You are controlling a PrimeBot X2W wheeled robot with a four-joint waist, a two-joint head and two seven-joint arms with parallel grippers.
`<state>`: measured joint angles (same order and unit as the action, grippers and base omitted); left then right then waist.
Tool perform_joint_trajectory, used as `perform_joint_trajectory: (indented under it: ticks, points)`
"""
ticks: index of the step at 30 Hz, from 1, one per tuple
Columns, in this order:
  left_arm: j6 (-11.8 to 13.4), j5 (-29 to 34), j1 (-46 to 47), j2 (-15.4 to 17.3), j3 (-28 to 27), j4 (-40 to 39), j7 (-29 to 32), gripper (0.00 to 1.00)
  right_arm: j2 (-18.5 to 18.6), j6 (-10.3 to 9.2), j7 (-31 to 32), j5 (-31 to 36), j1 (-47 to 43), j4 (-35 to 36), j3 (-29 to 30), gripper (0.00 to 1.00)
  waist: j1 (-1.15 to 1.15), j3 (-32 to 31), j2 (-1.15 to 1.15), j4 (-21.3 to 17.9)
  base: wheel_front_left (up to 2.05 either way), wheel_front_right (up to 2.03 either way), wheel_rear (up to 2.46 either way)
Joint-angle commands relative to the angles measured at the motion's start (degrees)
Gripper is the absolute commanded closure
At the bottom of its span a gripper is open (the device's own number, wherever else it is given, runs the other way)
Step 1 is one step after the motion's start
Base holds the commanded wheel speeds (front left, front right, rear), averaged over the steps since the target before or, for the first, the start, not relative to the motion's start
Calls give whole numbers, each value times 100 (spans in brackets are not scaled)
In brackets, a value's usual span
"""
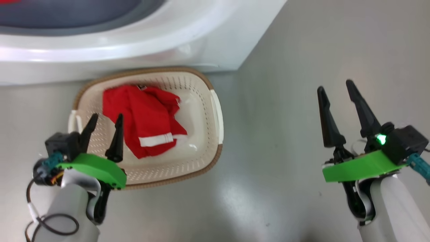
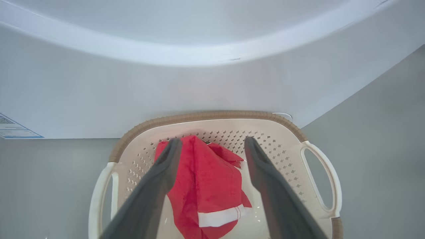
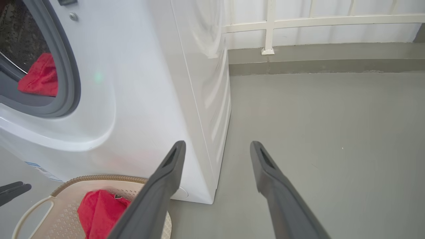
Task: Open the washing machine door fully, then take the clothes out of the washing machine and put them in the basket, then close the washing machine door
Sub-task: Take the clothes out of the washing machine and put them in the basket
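At the foot of the washing machine [image 1: 134,50] I see the basket [image 1: 215,111] with the red jersey [image 1: 144,121] lying inside, my left gripper [image 1: 107,116] hovering spread wide and empty above it, my right gripper [image 1: 335,85] likewise wide over the floor [image 1: 285,151].

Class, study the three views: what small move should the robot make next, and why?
Probably lift the open left gripper away from the basket toward the washing machine: one red garment already lies in the basket, while red cloth sits in the drum.
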<state>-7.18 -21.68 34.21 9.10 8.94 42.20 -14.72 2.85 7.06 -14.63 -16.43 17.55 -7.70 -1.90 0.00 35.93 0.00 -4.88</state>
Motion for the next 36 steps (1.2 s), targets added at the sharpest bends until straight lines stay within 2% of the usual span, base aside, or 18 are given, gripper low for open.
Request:
perform_joint_trajectory:
  ticks: [1,24,36]
  points:
    - [-31,25,-323,75,-295,-246,-28,0,3,43,-37,119,-233,71,-74,0,0,-485,0,244,0,0,0]
    - [-31,724,-1750,-260,-1088,-1983,-28,0,3,43,-37,351,-1066,-173,-19,0,0,-1901,0,711,0,0,0]
    - [-31,883,-2391,-358,-1359,-2643,-28,0,3,43,-37,354,-1540,-164,85,0,0,-2319,0,849,0,0,0]
